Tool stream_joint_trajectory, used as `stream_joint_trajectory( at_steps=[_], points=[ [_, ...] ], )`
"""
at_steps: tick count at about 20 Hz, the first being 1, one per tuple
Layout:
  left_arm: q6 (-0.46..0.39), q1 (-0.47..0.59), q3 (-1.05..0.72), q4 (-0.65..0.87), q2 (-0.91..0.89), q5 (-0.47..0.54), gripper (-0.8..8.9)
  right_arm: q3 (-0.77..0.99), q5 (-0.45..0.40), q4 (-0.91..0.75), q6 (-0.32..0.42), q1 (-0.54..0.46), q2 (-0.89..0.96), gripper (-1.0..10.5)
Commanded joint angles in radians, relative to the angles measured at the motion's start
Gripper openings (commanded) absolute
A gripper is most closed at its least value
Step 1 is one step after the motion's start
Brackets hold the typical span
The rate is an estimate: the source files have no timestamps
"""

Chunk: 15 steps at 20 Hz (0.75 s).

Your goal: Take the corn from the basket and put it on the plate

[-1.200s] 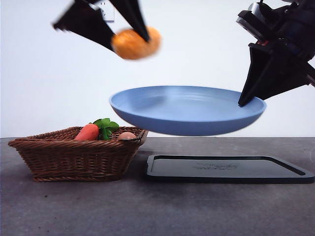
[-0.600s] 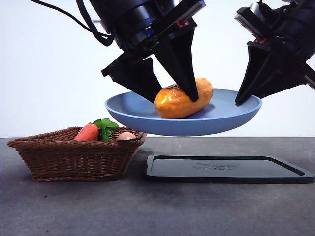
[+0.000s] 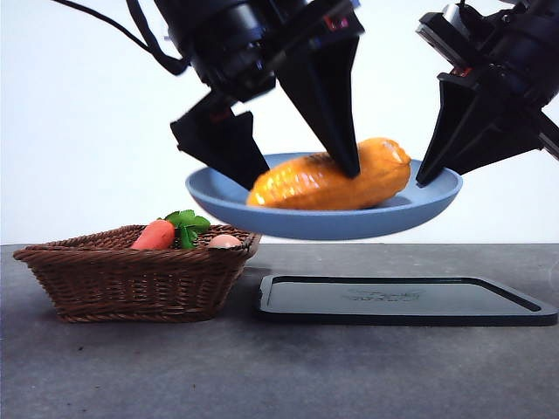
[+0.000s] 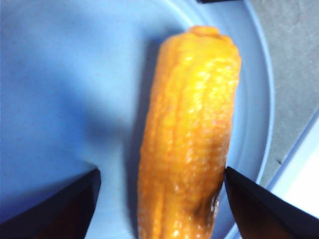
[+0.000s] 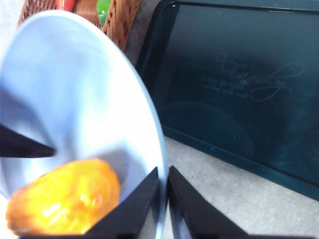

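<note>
Now I see the corn lying in the light-blue plate, bumpy orange-yellow, between my left gripper's spread jaws. My right gripper pinches the plate's rim, holding it above the tabletop. A carrot sits in the wicker basket.

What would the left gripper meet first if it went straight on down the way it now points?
The corn, lying between the left gripper's open jaws on the plate; the plate's floor would stop the jaw tips about then too. Depth is hard to judge.
</note>
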<state>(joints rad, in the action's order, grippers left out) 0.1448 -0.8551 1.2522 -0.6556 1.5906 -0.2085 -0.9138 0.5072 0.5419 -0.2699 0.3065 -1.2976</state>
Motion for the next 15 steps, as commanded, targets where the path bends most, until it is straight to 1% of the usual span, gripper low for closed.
stream_joint_trajectory(
  at_steps=[1,6,10,13,15],
  points=[
    [-0.011,-0.009,0.048,-0.025,-0.016,0.002,4.08,-0.019,0.02,-0.01,-0.01,0.003,-0.009,0.0],
    [-0.048,-0.009,0.164,-0.135,-0.033,0.003,4.08,-0.019,0.019,-0.009,-0.01,0.003,-0.009,0.0],
    [-0.066,0.004,0.247,-0.172,-0.035,0.003,4.07,-0.019,0.016,-0.013,-0.01,-0.003,-0.01,0.0],
    [-0.074,0.023,0.293,-0.202,-0.049,0.003,4.07,-0.019,0.011,-0.031,-0.01,-0.043,-0.012,0.0],
    [-0.073,0.031,0.303,-0.203,-0.075,0.003,4.07,-0.02,0.014,-0.045,-0.011,-0.088,-0.025,0.0]
  ],
)
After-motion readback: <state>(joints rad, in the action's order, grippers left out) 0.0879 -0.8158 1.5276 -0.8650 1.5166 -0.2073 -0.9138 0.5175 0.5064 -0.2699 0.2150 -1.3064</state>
